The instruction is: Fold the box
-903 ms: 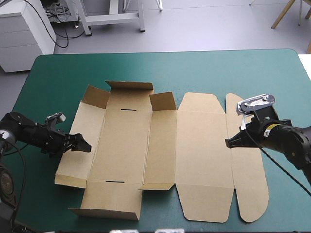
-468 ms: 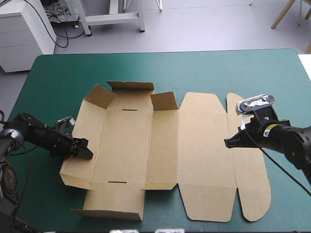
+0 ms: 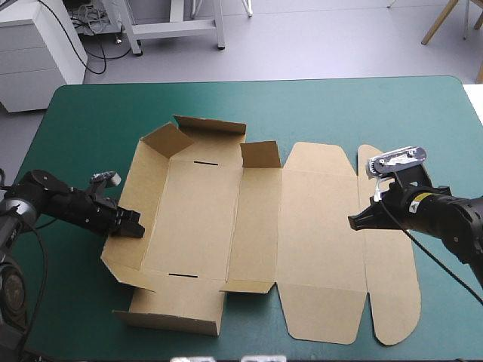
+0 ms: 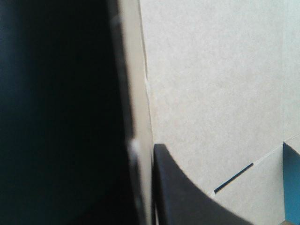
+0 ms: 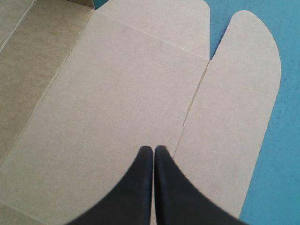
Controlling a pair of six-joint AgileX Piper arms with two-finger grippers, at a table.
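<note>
The brown box [image 3: 256, 219] lies opened out on the teal-green cover, its lid panel and rounded flap flat on the right. Its left wall [image 3: 132, 204] is tilted up, and the far flaps [image 3: 210, 128] also stand raised. My left gripper [image 3: 134, 228] is shut on that left wall's outer edge. In the left wrist view the board edge [image 4: 143, 122] runs between the black fingers [image 4: 187, 201], and the box floor [image 4: 215, 84] lies ahead with a slot. My right gripper [image 3: 353, 221] is shut and empty, hovering over the lid panel [image 5: 117, 93] beside the crease to the rounded flap [image 5: 234, 108].
Bare teal-green cover [image 3: 339, 105] stretches beyond the box to the far edge. A wider strip [image 3: 68, 256] lies to the box's left. The near flap [image 3: 177, 309] of the box lies close to the table's front edge.
My left gripper has gone from open to shut on the box's left wall, which now stands steeper. The whole sheet has slid slightly right. The right arm has not moved.
</note>
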